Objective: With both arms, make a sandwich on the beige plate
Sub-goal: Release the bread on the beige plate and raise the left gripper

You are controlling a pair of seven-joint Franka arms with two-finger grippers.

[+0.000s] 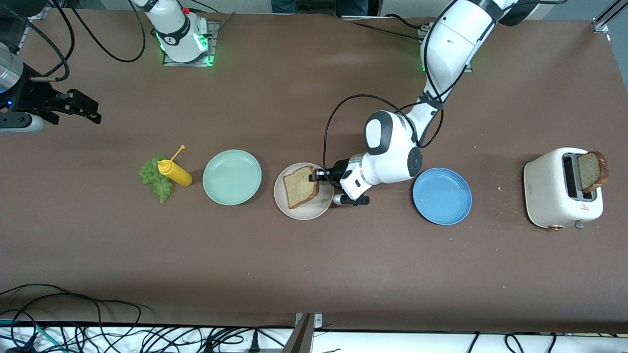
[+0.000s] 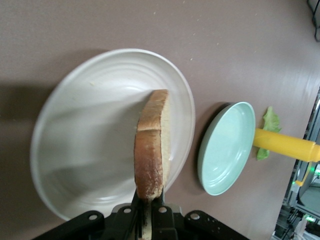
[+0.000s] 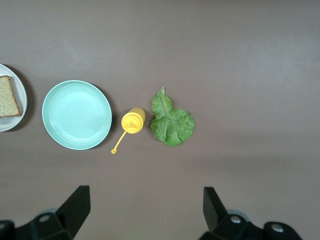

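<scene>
A slice of light-brown toasted bread [image 1: 299, 187] is over the beige plate [image 1: 306, 212], held by one edge in my left gripper [image 1: 317, 175], which is shut on it. In the left wrist view the bread [image 2: 151, 145] shows edge-on over the plate [image 2: 90, 130], with the gripper [image 2: 149, 193] pinching its crust. Whether the slice touches the plate I cannot tell. The green lettuce leaf [image 1: 153, 177] lies on the table toward the right arm's end, also seen as lettuce [image 3: 171, 122]. My right gripper [image 1: 91, 110] waits open and empty, high over the table [image 3: 145, 200].
A yellow squeeze bottle [image 1: 175, 172] lies beside the lettuce, then a mint-green plate [image 1: 232, 177]. A blue plate [image 1: 442, 196] sits toward the left arm's end. A white toaster [image 1: 549, 189] there has another bread slice [image 1: 592, 170] sticking up. Cables hang along the front edge.
</scene>
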